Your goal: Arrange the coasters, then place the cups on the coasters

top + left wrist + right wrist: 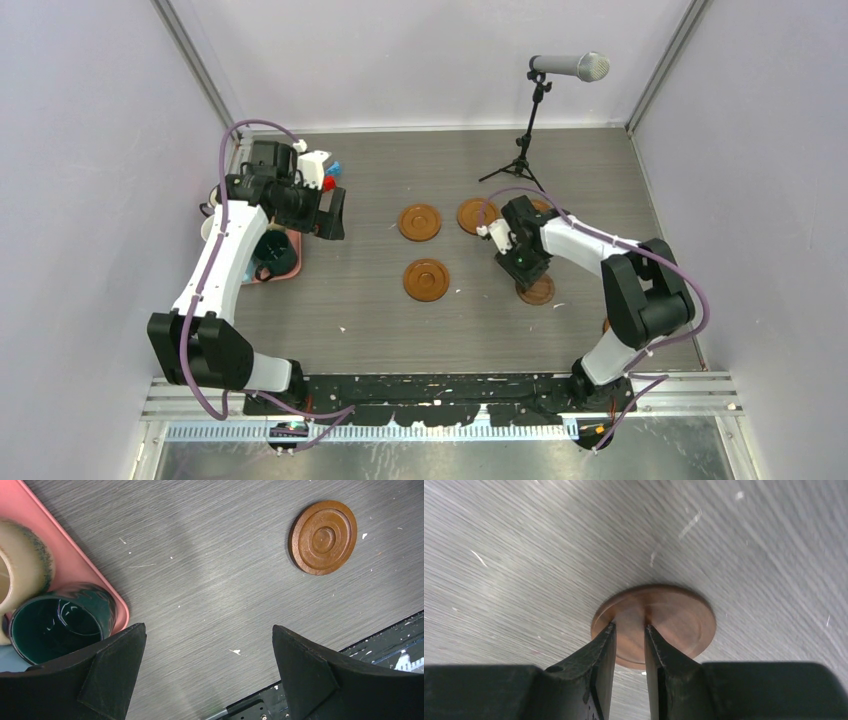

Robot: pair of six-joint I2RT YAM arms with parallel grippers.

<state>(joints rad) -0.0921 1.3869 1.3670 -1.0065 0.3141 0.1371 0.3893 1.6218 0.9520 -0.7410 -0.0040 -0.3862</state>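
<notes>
Five brown coasters lie apart on the table [420, 222] [474, 215] [426, 280]. Another coaster [541, 293] [674, 620] lies flat under my right gripper [524, 272] [630, 626]. That gripper's fingers stand a narrow gap apart with their tips over the disc's face, and whether they grip it does not show. My left gripper [333, 215] [209, 626] hangs wide open over bare table, beside the pink tray [75, 562]. On the tray stand a dark green cup [60, 625] [275, 252] and a beige cup [22, 555]. One coaster [324, 537] shows in the left wrist view.
A microphone on a tripod stand [528, 130] occupies the back right. Small coloured toy blocks [330, 178] sit at the back left behind the left arm. Walls close in on three sides, and the black base rail [430, 390] runs along the near edge.
</notes>
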